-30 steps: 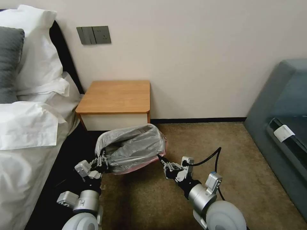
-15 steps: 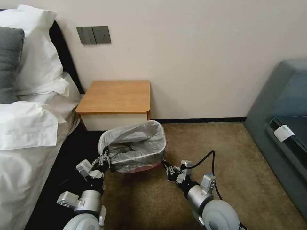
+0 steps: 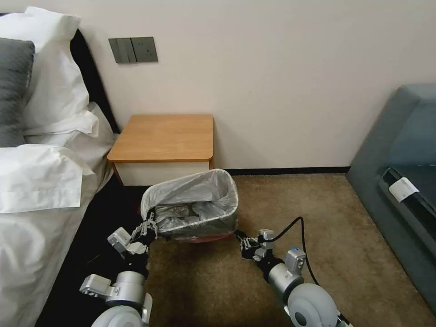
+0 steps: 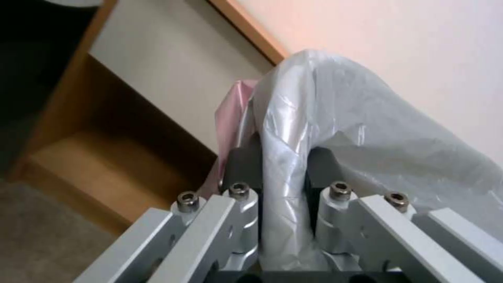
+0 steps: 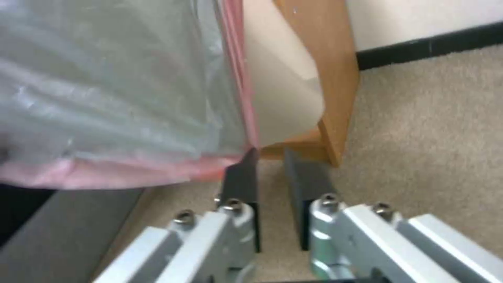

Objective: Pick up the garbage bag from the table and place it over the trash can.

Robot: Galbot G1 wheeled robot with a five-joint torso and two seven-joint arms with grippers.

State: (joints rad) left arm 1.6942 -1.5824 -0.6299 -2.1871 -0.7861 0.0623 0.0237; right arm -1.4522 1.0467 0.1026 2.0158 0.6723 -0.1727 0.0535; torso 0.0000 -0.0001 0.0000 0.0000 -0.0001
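Brown carpet [image 3: 281, 200] covers the floor of a bedroom corner, and the trash can [image 3: 206, 230] standing on it serves as the landmark for everything else. Nearest the robot, the left gripper [image 3: 148, 228] is held at the can's near-left corner, and in the left wrist view its dark pads are seen pinching a bunched fold of the garbage bag [image 4: 335, 129] between them. On the can's near-right side the right gripper [image 3: 240, 238] is set just beside the bag's lower edge; in the right wrist view its fingers [image 5: 242, 184] are parted with bare carpet between them, and one tip lies at the pinkish-red hem without any plastic being clamped. The garbage bag [image 3: 190, 200] is draped over the trash can, its translucent grey film folded down over the rim at the far and right sides, with crumpled plastic sunk inside the opening and a pink edge hanging along the near wall. Just behind the can, the orange-brown nightstand [image 3: 164, 137] is placed against the wall, its top bare. To the can's left a bed with white pillows [image 3: 50, 91] is seen, and well off to its right a grey-blue sofa [image 3: 404, 150]. Above the nightstand a grey switch panel [image 3: 133, 50] is mounted on the wall.
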